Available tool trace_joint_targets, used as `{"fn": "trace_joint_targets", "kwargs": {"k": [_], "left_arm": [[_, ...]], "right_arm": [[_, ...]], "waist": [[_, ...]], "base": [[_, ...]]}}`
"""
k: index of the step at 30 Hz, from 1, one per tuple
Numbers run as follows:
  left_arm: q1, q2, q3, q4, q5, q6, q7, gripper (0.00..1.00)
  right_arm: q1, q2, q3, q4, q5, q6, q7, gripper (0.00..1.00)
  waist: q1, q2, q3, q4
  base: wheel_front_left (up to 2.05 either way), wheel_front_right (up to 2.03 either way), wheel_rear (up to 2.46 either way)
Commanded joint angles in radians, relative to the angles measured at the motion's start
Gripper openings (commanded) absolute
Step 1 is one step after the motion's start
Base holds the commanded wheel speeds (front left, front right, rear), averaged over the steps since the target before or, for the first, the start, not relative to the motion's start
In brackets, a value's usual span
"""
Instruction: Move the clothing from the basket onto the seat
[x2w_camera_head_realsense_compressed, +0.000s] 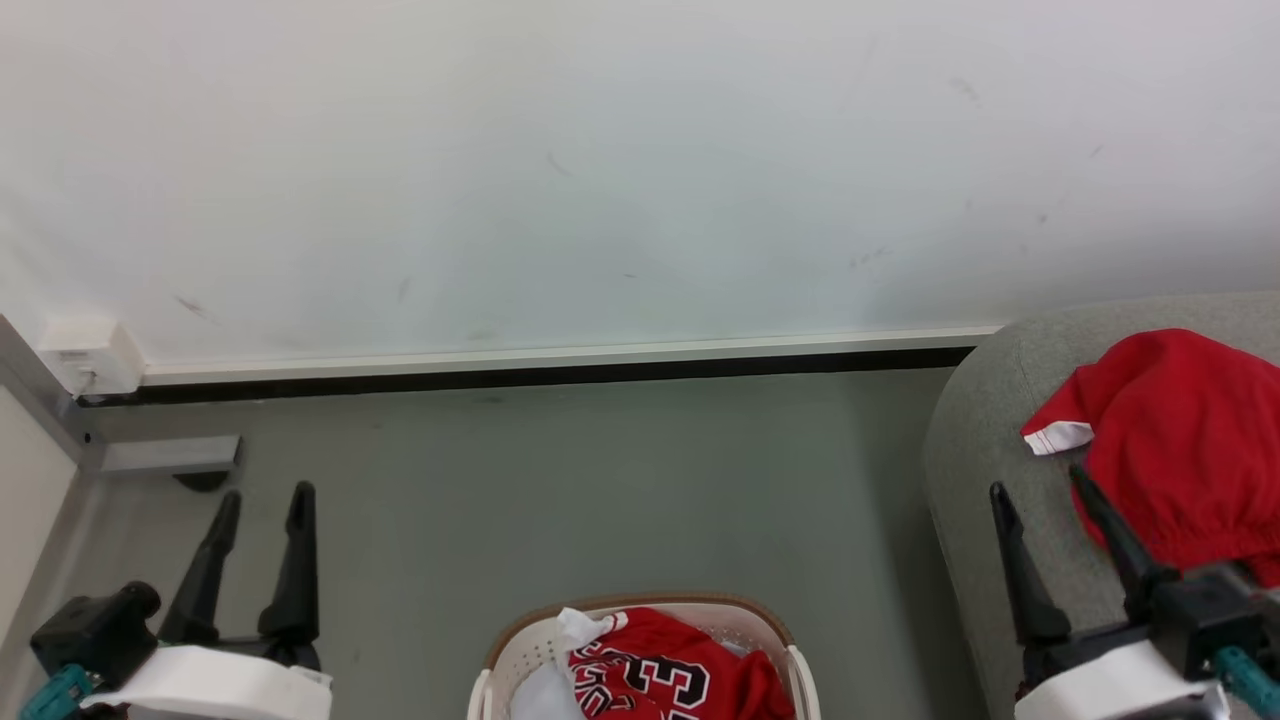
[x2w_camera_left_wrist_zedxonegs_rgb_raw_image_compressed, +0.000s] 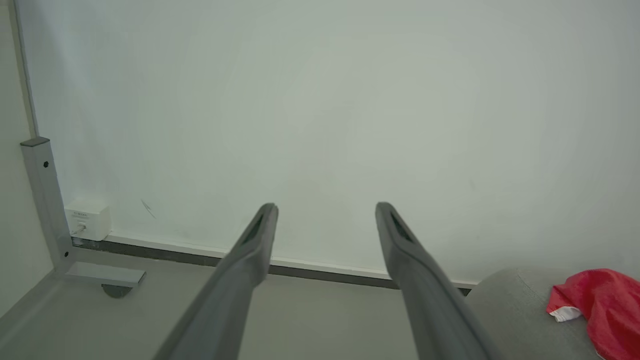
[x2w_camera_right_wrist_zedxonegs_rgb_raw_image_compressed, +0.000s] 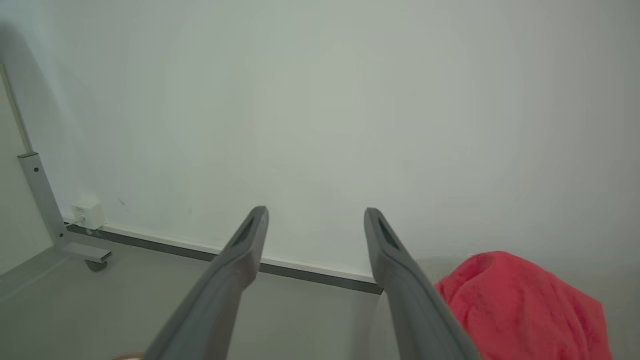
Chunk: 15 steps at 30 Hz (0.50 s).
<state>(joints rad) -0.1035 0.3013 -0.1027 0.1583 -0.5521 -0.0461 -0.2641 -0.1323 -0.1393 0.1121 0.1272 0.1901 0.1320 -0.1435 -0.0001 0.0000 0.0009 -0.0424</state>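
Part done here: the red shorts (x2w_camera_head_realsense_compressed: 1190, 450) lie heaped on the seat (x2w_camera_head_realsense_compressed: 975, 470), white hem trim showing at their left edge, so one garment looks delivered. What's left sits in the basket (x2w_camera_head_realsense_compressed: 640, 604) at the bottom centre of the head view: the jersey (x2w_camera_head_realsense_compressed: 650, 675), its black-and-white number face up, and a white cloth (x2w_camera_head_realsense_compressed: 545, 690) tucked beside it on the left. Call it roughly halfway, though the frame edge cuts off the rest of the basket, so I can't tell what else is in there. Now the claws. The right claw (x2w_camera_head_realsense_compressed: 1039, 480) hovers over the seat's near edge, fingers spread and empty; one finger crosses the lower-left edge of the shorts in the head view, and whether it touches them I cannot tell. The left claw (x2w_camera_head_realsense_compressed: 266, 492) hangs over bare floor (x2w_camera_head_realsense_compressed: 560, 480), fingers parted with nothing between them, well apart from the basket. The jersey lies between the two claws and lower in the view, nearer the robot's body than either set of fingertips. My read: the next pick needs an arm drawn back and dipped down into the basket
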Motion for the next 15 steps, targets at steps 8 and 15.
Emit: {"fn": "trace_joint_targets", "kwargs": {"k": [8, 15], "left_arm": [[0.078, -0.087, 0.099, 0.02, 0.125, -0.061, 0.0, 1.0], [0.076, -0.131, 0.13, 0.025, 0.174, -0.084, 0.0, 1.0]], "right_arm": [[0.073, 0.075, -0.031, 0.109, -0.007, -0.003, -0.115, 1.0], [0.087, 0.09, -0.034, 0.081, 0.018, -0.003, -0.121, 1.0]], "waist": [[0.0001, 0.0, 0.003, -0.009], [0.0001, 0.0, 0.01, -0.012]], "base": [[0.0, 0.0, 0.0], [0.0, 0.0, 0.0]]}}
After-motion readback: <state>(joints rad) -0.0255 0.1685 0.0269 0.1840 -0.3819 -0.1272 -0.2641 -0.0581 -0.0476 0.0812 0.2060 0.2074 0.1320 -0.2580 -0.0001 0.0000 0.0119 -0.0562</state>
